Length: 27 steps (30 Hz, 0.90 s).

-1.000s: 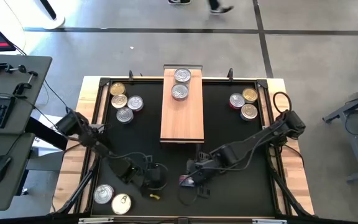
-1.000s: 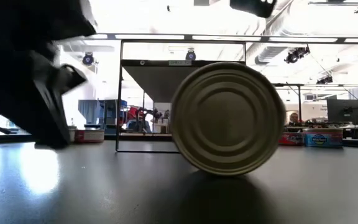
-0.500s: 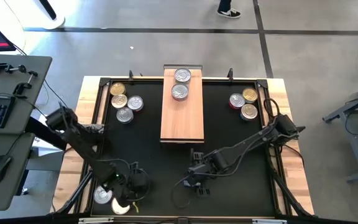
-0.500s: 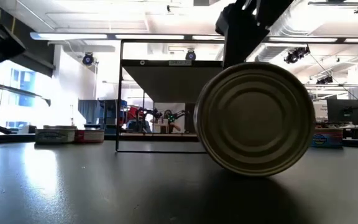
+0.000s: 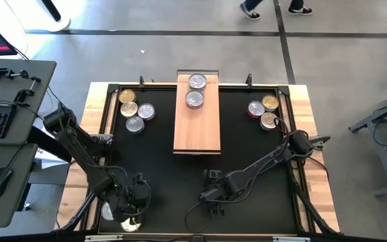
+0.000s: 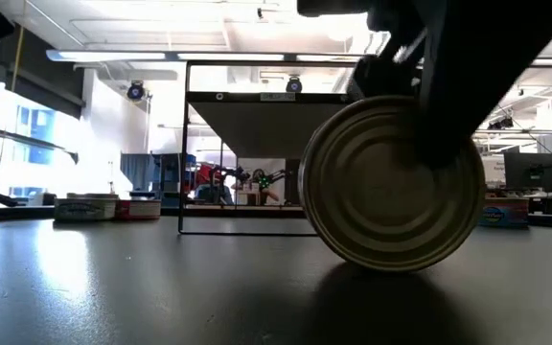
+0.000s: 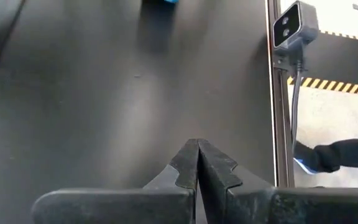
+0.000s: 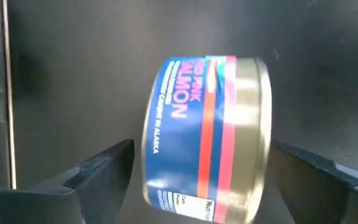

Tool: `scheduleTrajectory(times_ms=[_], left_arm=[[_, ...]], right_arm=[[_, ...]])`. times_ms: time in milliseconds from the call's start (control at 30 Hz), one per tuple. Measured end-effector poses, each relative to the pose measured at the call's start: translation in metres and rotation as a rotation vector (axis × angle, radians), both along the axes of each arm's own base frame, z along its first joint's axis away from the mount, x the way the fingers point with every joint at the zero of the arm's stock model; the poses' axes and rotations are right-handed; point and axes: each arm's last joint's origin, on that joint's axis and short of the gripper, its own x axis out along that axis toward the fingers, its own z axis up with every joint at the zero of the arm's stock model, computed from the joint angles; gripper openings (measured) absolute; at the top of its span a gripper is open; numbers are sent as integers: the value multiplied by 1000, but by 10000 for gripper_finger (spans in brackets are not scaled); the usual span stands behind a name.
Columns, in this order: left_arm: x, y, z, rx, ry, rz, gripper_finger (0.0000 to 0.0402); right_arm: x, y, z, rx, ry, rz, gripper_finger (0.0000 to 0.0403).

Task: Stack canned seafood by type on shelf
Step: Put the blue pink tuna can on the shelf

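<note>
Salmon tin (image 8: 205,138) with a blue and red side label stands on its edge on the black mat (image 5: 153,168), near the front middle of the table; low view shows its ribbed silver end (image 6: 389,184) face-on, rim touching the mat. Right gripper (image 8: 205,177) is spread wide, one finger on each side of the tin, neither finger (image 8: 101,168) clearly touching it, so nothing is gripped. From above the right gripper (image 5: 215,196) sits just in front of the shelf's near end and covers the tin.

Shelf (image 5: 197,124), light-wood plank, lies lengthwise in the table's middle. Two silver-lid tins (image 5: 195,91) sit on its far end, just beside each other, not stacked.

Four tins (image 5: 134,109), gold and silver lids, cluster on the mat far left of the shelf. Three tins (image 5: 263,111) cluster far right, one with a red side.

Left gripper (image 7: 197,165) is closed, fingertips pressed together, holding nothing, pointed at bare mat. In the high view it (image 5: 132,202) hangs at the front-left corner, over two more tins (image 5: 116,216) that are partly hidden by it.

Low view also shows flat tins (image 6: 86,207) far off on the left. A person's feet (image 5: 274,7) show on the floor beyond the table.
</note>
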Motion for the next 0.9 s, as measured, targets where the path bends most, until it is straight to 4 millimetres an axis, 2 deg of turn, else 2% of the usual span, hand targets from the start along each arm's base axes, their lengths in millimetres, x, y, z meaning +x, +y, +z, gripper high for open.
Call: scheduleTrajectory(times_ms=[133, 233, 367, 433, 533, 633, 767, 833, 900], left_arm=[[-7, 11, 17, 10, -53, 30, 0], [-11, 19, 32, 27, -127, 55, 0], [-17, 29, 50, 55, -214, 54, 0], [-21, 34, 58, 65, -244, 34, 0], [-28, 44, 73, 69, -288, -4, 0], [-39, 57, 91, 64, -349, -41, 0], [-54, 77, 114, 29, -440, -59, 0], [-62, 85, 123, 16, -486, -60, 0], [-69, 90, 129, 8, -521, -71, 0]], right_arm=[[1, 0, -4, 14, 15, -59, 324], [2, 0, -2, 14, -6, -113, 268], [4, 1, 7, 64, -50, -133, 169], [7, 3, 18, 104, -82, -121, 166], [16, 6, 53, 142, -180, -66, 166], [28, 8, 106, 137, -352, -6, 166], [34, -5, 167, -38, -564, -1, 166], [32, -20, 181, -188, -578, -47, 166], [31, -41, 185, -337, -532, -99, 166]])
